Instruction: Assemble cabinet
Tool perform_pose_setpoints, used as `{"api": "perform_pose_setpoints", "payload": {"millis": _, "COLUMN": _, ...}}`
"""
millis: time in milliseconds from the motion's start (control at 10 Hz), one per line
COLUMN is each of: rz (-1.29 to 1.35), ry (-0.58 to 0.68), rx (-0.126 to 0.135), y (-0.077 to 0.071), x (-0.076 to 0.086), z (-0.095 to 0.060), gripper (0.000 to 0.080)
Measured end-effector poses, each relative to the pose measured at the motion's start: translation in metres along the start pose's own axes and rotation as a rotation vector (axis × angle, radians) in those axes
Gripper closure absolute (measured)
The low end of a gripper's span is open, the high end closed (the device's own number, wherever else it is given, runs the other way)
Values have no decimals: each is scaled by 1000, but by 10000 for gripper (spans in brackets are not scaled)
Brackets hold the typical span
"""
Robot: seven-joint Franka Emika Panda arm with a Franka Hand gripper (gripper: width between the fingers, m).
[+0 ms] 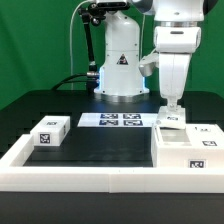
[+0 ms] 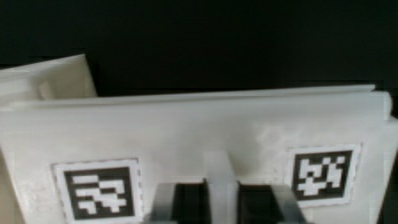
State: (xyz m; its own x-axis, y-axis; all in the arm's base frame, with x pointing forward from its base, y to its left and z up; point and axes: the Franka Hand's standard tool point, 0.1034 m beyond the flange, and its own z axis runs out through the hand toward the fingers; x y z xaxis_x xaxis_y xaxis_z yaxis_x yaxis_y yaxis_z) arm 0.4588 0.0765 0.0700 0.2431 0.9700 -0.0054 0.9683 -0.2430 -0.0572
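The cabinet body (image 1: 190, 145) is a group of white tagged pieces at the exterior view's right, against the white frame. My gripper (image 1: 172, 108) points straight down onto the back top edge of these pieces. In the wrist view a wide white piece (image 2: 214, 125) with two marker tags fills the lower half of the picture. My gripper (image 2: 224, 200) has its dark fingers (image 2: 183, 203) close together, with a thin white strip of that piece between them. A small white tagged box piece (image 1: 50, 132) lies apart at the exterior view's left.
The marker board (image 1: 112, 120) lies flat at the back middle. A low white border frame (image 1: 90, 178) runs along the front and the left side. The robot's base (image 1: 120, 65) stands behind the board. Black table surface lies between the pieces.
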Motion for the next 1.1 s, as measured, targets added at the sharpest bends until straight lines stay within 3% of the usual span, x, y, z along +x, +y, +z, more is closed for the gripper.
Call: {"api": "perform_pose_setpoints", "payload": {"millis": 1100, "rz": 21, "ry": 5, "rx": -6, "y": 1, "x": 1, "z": 0, "gripper": 729}}
